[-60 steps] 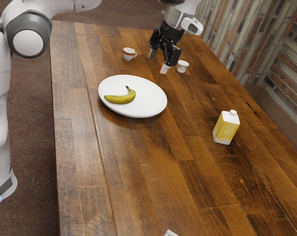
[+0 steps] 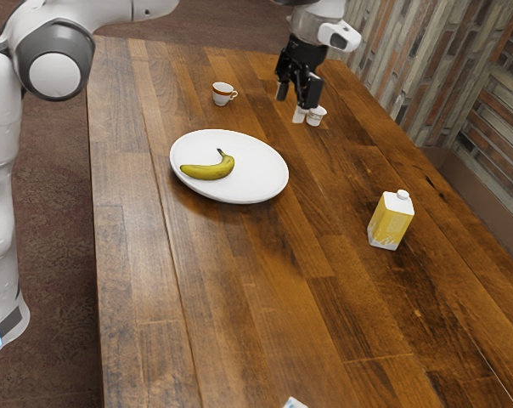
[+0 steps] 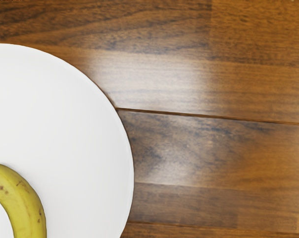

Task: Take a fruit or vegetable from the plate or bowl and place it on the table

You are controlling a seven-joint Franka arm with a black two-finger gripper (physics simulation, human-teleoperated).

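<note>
In the exterior view, the robot arm (image 2: 56, 64) stands at the left side of the frame. The black gripper (image 2: 290, 102) is in the upper middle, a little to the right, above the wooden table (image 2: 239, 289). Its two fingers are apart, so the jaws are open, and they have nothing between them. The banana (image 2: 207, 167) lies on the white plate (image 2: 261, 174), left of the frame's centre and above it. It rests on the left part of the plate, with its stem pointing up in the frame. A cup with a brown band (image 2: 223, 93) stands above the plate in the frame. A small white cup (image 2: 317, 117) is just beside one fingertip in the picture; whether they touch, one cannot tell. A yellow and white carton (image 2: 391, 223) stands upright at the right. At the bottom edge a small pale object (image 2: 295, 403) is cut by the frame, and what it is cannot be told.

In the wrist view, a part of the plate is seen from above, with its round rim against the wood. The curved part of the banana lies inside this rim, with small brown marks on its yellow peel. A dark seam between the planks reaches to the rim, and a pale shine lies on the wood beside it.
</note>
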